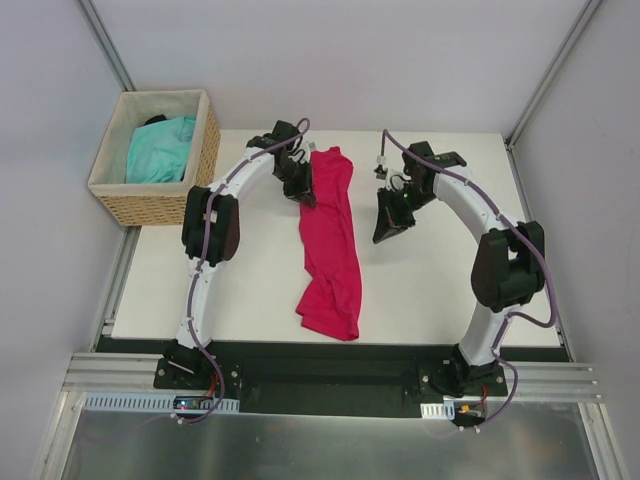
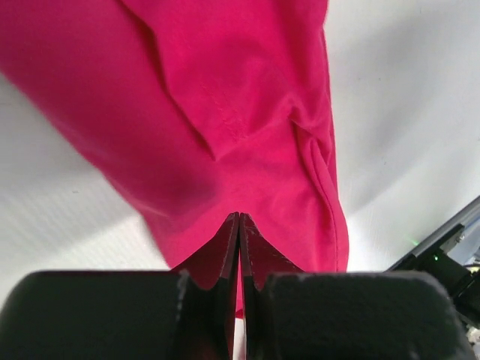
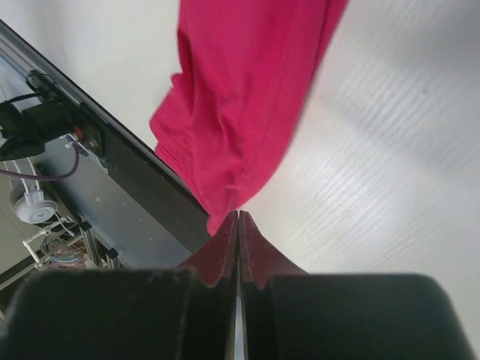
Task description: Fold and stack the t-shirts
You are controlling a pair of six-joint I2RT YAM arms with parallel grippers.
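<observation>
The crimson-pink t-shirt (image 1: 330, 240) lies bunched in a long strip down the middle of the white table (image 1: 230, 280). My left gripper (image 1: 305, 192) is at the upper left edge of the strip. In the left wrist view this gripper (image 2: 238, 216) is shut, its tips over the pink cloth (image 2: 247, 97), and no fabric shows between the jaws. My right gripper (image 1: 385, 235) is to the right of the shirt and apart from it. It is shut (image 3: 238, 214) on nothing, with the shirt's lower end (image 3: 240, 97) lying beyond its tips. The turquoise t-shirt (image 1: 160, 150) lies crumpled in the basket.
The woven wicker basket (image 1: 150, 205) stands at the table's back left corner. A black rail (image 3: 142, 187) runs along the table's near edge, close to the shirt's lower end. Grey walls close the table in on three sides.
</observation>
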